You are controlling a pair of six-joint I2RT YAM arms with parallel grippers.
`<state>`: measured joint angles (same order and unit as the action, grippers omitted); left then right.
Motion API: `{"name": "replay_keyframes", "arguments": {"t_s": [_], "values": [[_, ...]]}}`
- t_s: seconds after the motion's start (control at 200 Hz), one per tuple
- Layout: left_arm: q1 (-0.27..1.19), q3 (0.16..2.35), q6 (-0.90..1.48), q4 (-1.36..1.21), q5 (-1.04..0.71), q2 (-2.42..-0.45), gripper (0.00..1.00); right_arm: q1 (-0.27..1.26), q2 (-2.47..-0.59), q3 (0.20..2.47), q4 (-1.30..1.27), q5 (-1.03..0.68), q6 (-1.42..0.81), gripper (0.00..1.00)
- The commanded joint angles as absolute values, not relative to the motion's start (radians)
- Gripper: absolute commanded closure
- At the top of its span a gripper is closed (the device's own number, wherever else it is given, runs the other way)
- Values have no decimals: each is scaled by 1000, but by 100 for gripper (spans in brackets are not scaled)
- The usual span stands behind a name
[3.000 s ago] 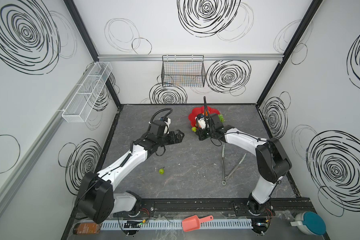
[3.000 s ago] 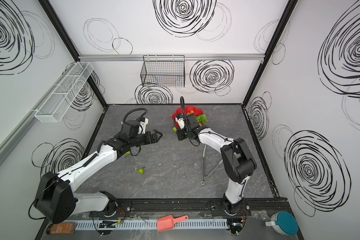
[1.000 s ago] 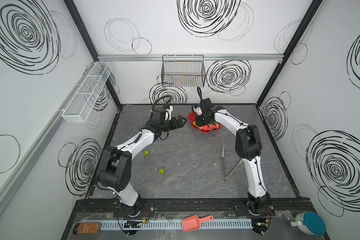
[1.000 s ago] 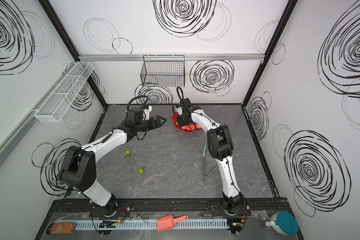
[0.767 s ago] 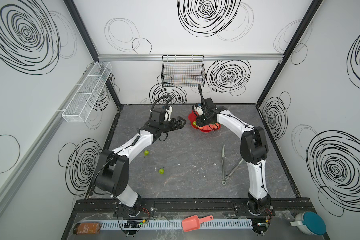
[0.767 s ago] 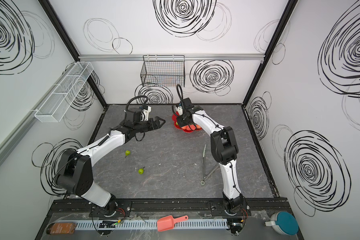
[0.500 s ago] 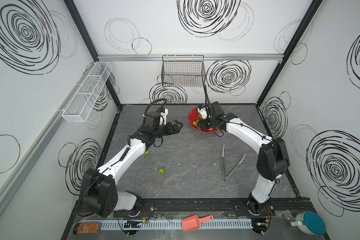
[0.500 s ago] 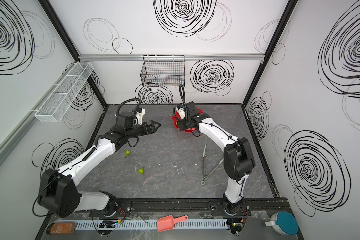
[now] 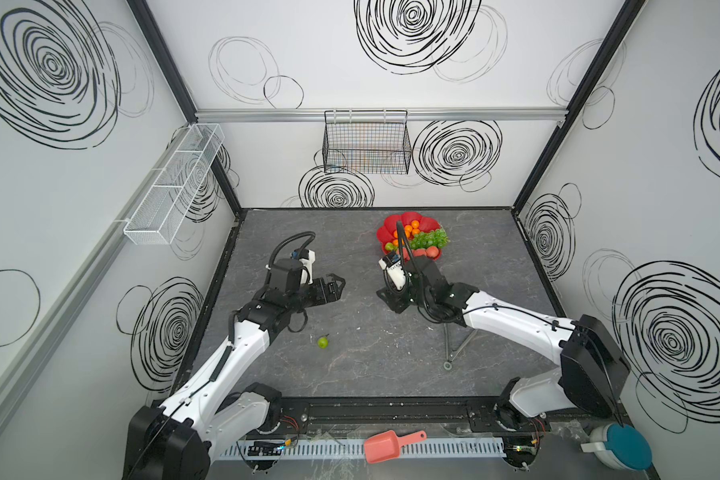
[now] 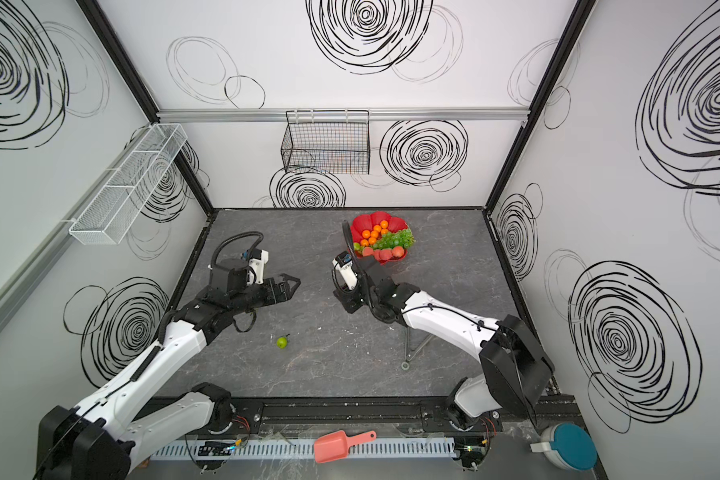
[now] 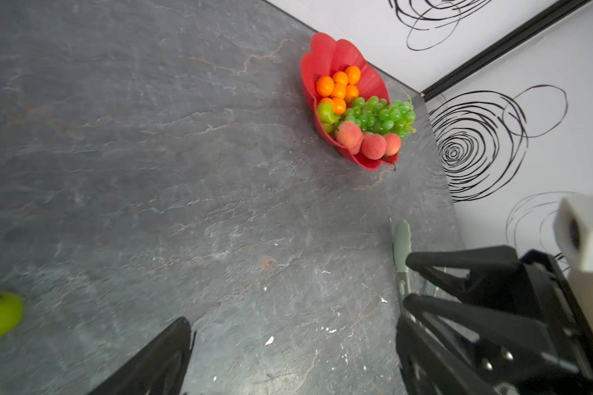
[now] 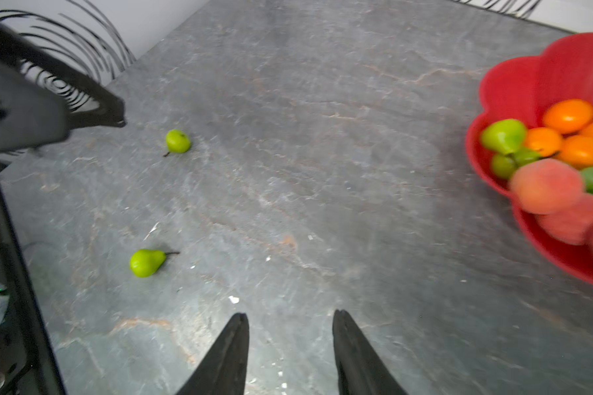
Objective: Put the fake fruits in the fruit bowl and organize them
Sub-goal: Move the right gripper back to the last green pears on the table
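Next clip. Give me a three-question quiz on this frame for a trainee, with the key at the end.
1. Multiple choice: where does the bunch of grapes lie? A) in the red fruit bowl; B) beside the tongs; C) in the wire basket.
2. True or false: the right gripper is clamped on a pear.
3. Count: how many green pears lie loose on the table in the right wrist view?
Key: 1 A. 2 False; its jaws stand apart with nothing between them. 3 Two; the second pear lies on its side, stem showing.
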<state>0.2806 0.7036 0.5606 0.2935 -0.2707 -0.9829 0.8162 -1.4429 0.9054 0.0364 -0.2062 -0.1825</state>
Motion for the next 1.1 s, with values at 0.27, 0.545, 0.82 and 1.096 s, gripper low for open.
{"name": "replay_keyframes", "arguments": {"t_s": [0.27, 0.545, 0.82, 1.096], "values": [[184, 598, 659, 449, -174, -788, 4, 1032, -1603, 920, -177, -114, -311, 55], [29, 577, 674, 483, -259, -718, 4, 1119, -1814, 1078, -141, -119, -294, 56], [-10, 598, 649, 492, -279, -736, 4, 1112, -1901, 1109, -79, -152, -152, 53], [-45, 588, 715, 500, -267, -735, 4, 1120, -1952, 1134, -71, -154, -138, 52]]}}
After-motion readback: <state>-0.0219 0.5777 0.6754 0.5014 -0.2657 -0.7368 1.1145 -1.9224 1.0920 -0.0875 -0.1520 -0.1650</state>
